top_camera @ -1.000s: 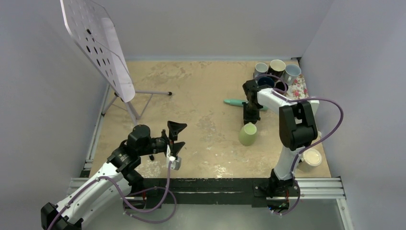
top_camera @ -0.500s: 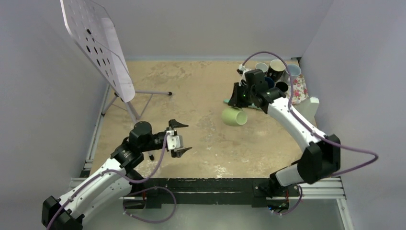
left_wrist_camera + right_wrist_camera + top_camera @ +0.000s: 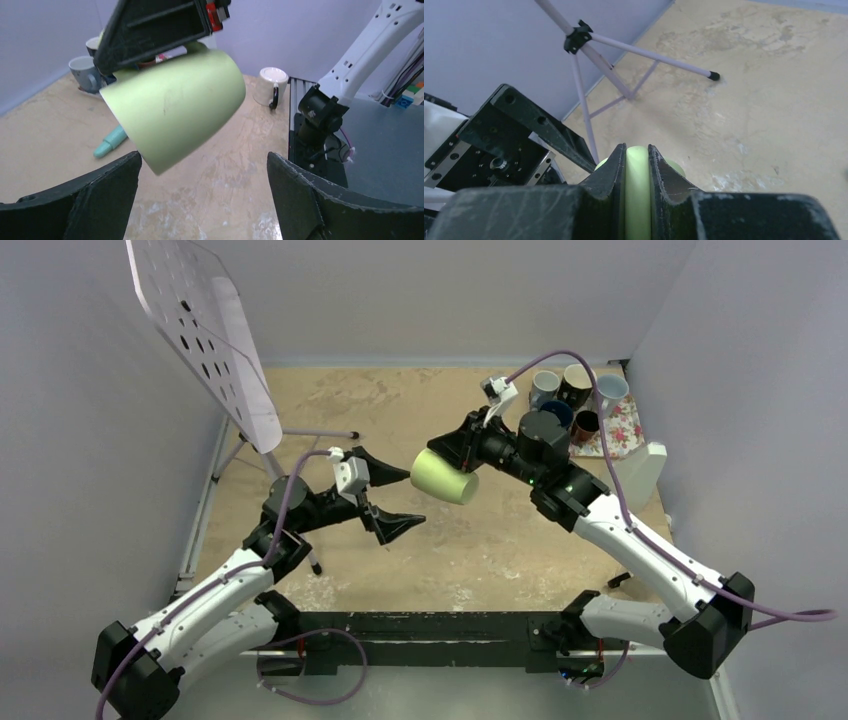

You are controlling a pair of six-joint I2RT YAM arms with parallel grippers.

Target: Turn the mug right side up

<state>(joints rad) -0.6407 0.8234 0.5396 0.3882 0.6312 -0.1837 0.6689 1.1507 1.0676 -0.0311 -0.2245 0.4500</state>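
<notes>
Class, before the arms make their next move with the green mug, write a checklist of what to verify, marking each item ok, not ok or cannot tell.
1. right gripper shut on the green mug wall: ok.
2. left gripper open: ok.
3. Mug between the left fingers: not ok, it hangs just ahead of them.
4. Mug right side up: not ok, it is on its side in the air.
5. Where the handle faces: cannot tell, hidden.
</notes>
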